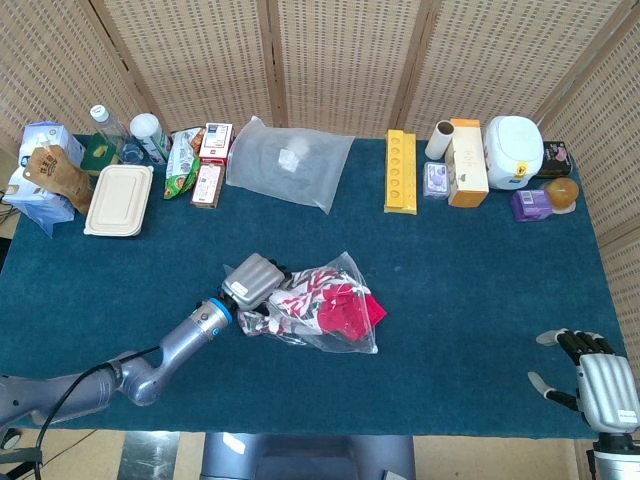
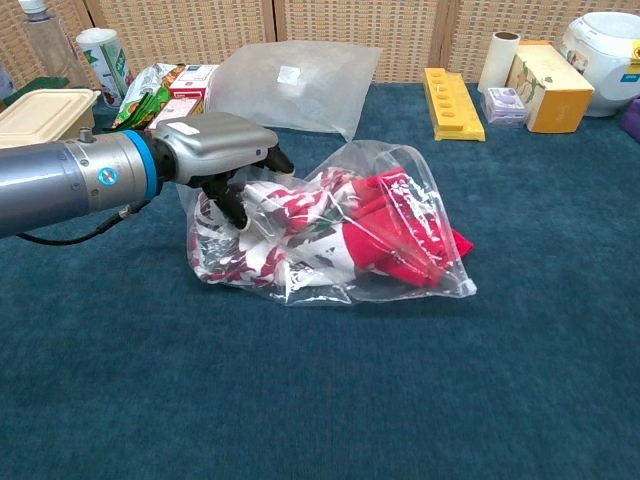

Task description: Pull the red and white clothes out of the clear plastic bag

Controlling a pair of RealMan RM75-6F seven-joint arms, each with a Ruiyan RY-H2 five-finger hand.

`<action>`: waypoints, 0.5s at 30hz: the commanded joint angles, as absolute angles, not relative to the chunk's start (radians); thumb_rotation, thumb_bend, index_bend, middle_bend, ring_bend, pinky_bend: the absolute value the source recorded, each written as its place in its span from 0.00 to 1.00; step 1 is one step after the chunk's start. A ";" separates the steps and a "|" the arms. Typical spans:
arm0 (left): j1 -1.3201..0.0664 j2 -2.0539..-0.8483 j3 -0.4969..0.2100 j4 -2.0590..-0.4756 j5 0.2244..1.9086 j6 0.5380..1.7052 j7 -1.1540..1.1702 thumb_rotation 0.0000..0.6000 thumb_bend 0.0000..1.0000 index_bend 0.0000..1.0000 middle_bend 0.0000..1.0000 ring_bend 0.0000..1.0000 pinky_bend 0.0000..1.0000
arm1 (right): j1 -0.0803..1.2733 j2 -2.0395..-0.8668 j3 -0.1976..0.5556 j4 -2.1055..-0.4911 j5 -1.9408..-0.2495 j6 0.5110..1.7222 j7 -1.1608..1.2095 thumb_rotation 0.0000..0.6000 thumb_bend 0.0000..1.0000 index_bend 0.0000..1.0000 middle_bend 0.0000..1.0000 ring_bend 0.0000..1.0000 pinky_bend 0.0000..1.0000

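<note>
Head view: blue felt table (image 1: 470,290) backed by woven wicker screens (image 1: 340,60), boxes and bottles lined along the far edge. Near mid-table, clear plastic bag (image 1: 335,320) holding red and white clothes (image 2: 340,215). Left hand (image 2: 215,150) at the bag's left end, fingers curled into plastic and cloth. Right hand (image 1: 600,385) at the near right corner, well apart, fingers spread, holding nothing.

left hand (image 2: 215,150): silver-grey shell, black fingers (image 2: 232,203) | wrist: blue ring, round blue marking | forearm: brushed silver, thin black cable | right hand (image 1: 605,384): silver-grey shell, dark fingers
</note>
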State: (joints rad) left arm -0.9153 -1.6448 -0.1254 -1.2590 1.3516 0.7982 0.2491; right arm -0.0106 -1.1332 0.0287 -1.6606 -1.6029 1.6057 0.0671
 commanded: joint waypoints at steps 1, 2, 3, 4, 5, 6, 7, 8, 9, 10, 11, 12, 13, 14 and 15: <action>-0.963 -1.754 -0.103 -1.066 1.515 0.876 0.047 1.00 0.52 0.82 0.59 0.60 0.71 | -0.011 -1.129 0.029 -1.672 -1.601 1.603 0.059 1.00 0.21 0.40 0.44 0.40 0.30; -0.968 -1.771 -0.100 -1.031 1.535 0.894 0.013 1.00 0.53 0.83 0.61 0.62 0.72 | -0.011 -1.129 0.028 -1.673 -1.601 1.603 0.057 1.00 0.21 0.40 0.44 0.40 0.30; -0.973 -1.786 -0.096 -0.999 1.551 0.908 -0.019 1.00 0.53 0.83 0.62 0.63 0.73 | -0.012 -1.129 0.027 -1.674 -1.601 1.603 0.056 1.00 0.21 0.40 0.44 0.40 0.30; -0.980 -1.805 -0.092 -0.960 1.574 0.931 -0.068 1.00 0.53 0.84 0.62 0.63 0.73 | -0.013 -1.127 0.028 -1.677 -1.600 1.605 0.056 1.00 0.21 0.40 0.44 0.40 0.30; -0.984 -1.819 -0.089 -0.930 1.589 0.951 -0.106 1.00 0.53 0.84 0.63 0.64 0.74 | -0.013 -1.125 0.029 -1.680 -1.599 1.605 0.055 1.00 0.21 0.40 0.44 0.40 0.30; -0.988 -1.832 -0.085 -0.901 1.604 0.971 -0.142 1.00 0.53 0.85 0.63 0.64 0.74 | -0.014 -1.124 0.029 -1.682 -1.598 1.606 0.053 1.00 0.21 0.40 0.44 0.40 0.30; -0.991 -1.850 -0.080 -0.862 1.625 1.005 -0.190 1.00 0.53 0.85 0.64 0.64 0.74 | -0.017 -1.125 0.028 -1.683 -1.599 1.608 0.052 1.00 0.21 0.40 0.44 0.40 0.30; -0.993 -1.864 -0.077 -0.832 1.638 1.030 -0.224 1.00 0.53 0.86 0.64 0.64 0.74 | -0.018 -1.125 0.028 -1.683 -1.599 1.610 0.051 1.00 0.21 0.40 0.44 0.40 0.30; -0.994 -1.877 -0.073 -0.805 1.650 1.054 -0.256 1.00 0.53 0.86 0.64 0.64 0.74 | -0.019 -1.125 0.028 -1.683 -1.599 1.610 0.050 1.00 0.21 0.40 0.44 0.40 0.30; -0.995 -1.888 -0.068 -0.778 1.663 1.080 -0.287 1.00 0.52 0.86 0.65 0.64 0.74 | -0.019 -1.125 0.028 -1.685 -1.598 1.610 0.049 1.00 0.21 0.40 0.44 0.40 0.30; -0.996 -1.899 -0.062 -0.753 1.675 1.102 -0.315 1.00 0.52 0.86 0.65 0.64 0.74 | -0.019 -1.124 0.028 -1.686 -1.598 1.610 0.049 1.00 0.21 0.40 0.44 0.40 0.31; -0.996 -1.909 -0.056 -0.729 1.687 1.125 -0.341 1.00 0.51 0.86 0.65 0.64 0.74 | -0.019 -1.123 0.027 -1.688 -1.598 1.609 0.048 1.00 0.21 0.40 0.44 0.40 0.31; -0.996 -1.916 -0.048 -0.707 1.700 1.149 -0.366 1.00 0.51 0.86 0.65 0.64 0.74 | -0.018 -1.124 0.028 -1.688 -1.597 1.606 0.047 1.00 0.21 0.40 0.44 0.40 0.31; -0.995 -1.921 -0.043 -0.693 1.709 1.167 -0.381 1.00 0.50 0.86 0.65 0.64 0.74 | -0.017 -1.124 0.028 -1.689 -1.597 1.605 0.045 1.00 0.21 0.40 0.44 0.40 0.31; -0.994 -1.927 -0.034 -0.674 1.722 1.193 -0.403 1.00 0.49 0.86 0.65 0.64 0.74 | -0.016 -1.123 0.028 -1.691 -1.597 1.604 0.043 1.00 0.21 0.40 0.44 0.40 0.31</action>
